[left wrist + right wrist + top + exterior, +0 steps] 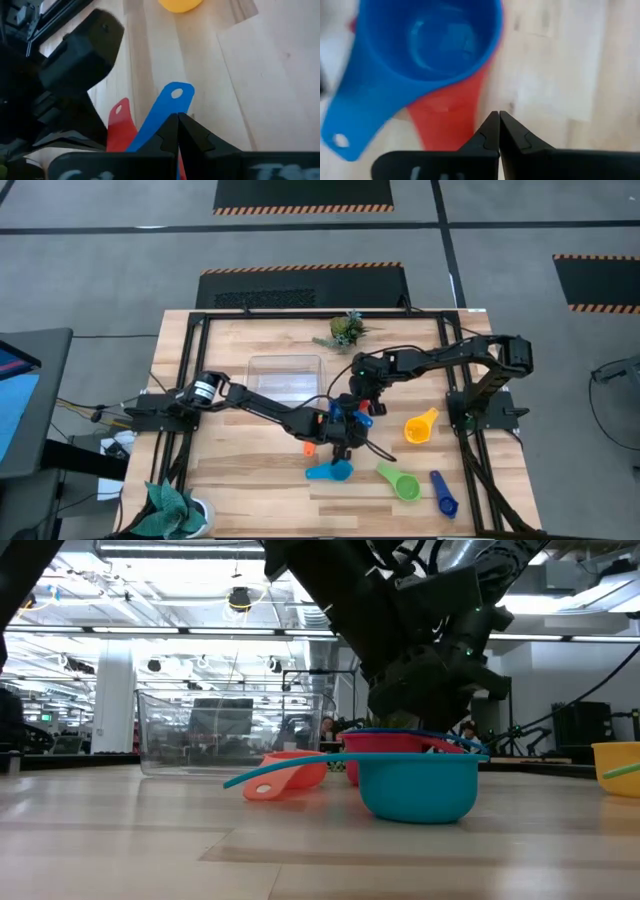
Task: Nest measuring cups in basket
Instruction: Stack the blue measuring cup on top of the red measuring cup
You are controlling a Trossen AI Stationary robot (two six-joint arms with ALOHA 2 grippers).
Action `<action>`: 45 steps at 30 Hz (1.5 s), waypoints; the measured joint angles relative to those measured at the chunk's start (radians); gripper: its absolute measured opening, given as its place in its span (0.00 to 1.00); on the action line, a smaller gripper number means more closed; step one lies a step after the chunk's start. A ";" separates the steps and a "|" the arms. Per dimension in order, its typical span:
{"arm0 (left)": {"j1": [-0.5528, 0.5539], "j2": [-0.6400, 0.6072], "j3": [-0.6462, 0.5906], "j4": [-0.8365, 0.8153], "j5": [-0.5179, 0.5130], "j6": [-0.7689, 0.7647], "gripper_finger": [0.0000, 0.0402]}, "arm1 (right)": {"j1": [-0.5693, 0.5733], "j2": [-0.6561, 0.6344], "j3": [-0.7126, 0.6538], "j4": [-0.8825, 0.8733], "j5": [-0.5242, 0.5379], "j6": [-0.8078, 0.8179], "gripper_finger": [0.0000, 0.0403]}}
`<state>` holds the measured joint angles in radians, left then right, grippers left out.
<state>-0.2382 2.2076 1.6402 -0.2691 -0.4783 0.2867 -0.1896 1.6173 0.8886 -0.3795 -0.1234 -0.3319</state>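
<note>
A blue measuring cup [427,47] sits nested in a red one [447,117] at the table's middle; their handles [167,107] [119,127] point different ways. My left gripper [178,122] is shut, its tips over the blue handle. My right gripper [498,120] is shut beside the red cup's bowl, above the wood. Orange [310,447], teal [330,471], green [400,480], dark blue [443,493] and yellow [420,425] cups lie loose on the table. The clear basket [287,375] stands behind them. My left gripper comes slanting down from the table's left, its shut fingertips [167,132] lying over the blue cup's handle [160,117] near the free end. I cannot tell whether they touch it. My right gripper points steeply down next to the nested pair; no contact shows.
A small green plant sprig [343,330] lies at the far edge, behind the basket. A teal leafy thing [170,505] sits at the near left corner. Both arms crowd the table's middle; bare wood lies to the basket's left and along the near edge.
</note>
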 joint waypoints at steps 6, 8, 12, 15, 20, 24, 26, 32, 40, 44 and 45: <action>-0.026 0.010 0.001 -0.053 0.126 -0.034 0.00 | -0.023 0.000 0.000 -0.003 0.021 0.001 0.04; -0.023 0.022 0.000 -0.064 0.126 -0.039 0.00 | -0.020 0.000 0.000 -0.002 0.020 0.002 0.04; -0.010 0.020 0.000 -0.043 0.073 -0.021 0.00 | -0.005 0.000 0.000 -0.012 0.016 0.014 0.04; 0.004 0.020 0.000 -0.042 0.064 -0.005 0.00 | 0.009 0.000 0.000 -0.020 -0.015 0.017 0.05; 0.019 0.020 0.000 -0.025 0.051 -0.006 0.00 | 0.035 0.000 0.000 -0.019 -0.035 0.021 0.04; 0.016 0.020 0.002 -0.009 0.019 0.012 0.00 | 0.043 -0.002 0.000 -0.020 -0.049 0.038 0.04; 0.012 0.020 0.007 -0.005 0.017 0.010 0.00 | 0.043 -0.002 0.000 -0.021 -0.070 0.043 0.04; 0.011 0.020 0.008 0.010 -0.025 0.015 0.00 | 0.043 -0.002 0.000 -0.016 -0.118 0.053 0.06; 0.011 0.018 0.011 0.027 -0.082 0.051 0.00 | 0.038 -0.030 0.001 -0.065 -0.157 0.077 0.04; 0.007 0.015 0.013 0.054 -0.099 0.087 0.00 | 0.037 -0.068 0.001 -0.091 -0.158 0.082 0.05; 0.001 0.014 0.013 0.065 -0.114 0.093 0.00 | 0.034 -0.079 0.001 -0.095 -0.158 0.082 0.05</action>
<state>-0.2369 2.2219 1.6535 -0.2045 -0.5923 0.3796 -0.1554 1.5385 0.8897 -0.4747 -0.2810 -0.2503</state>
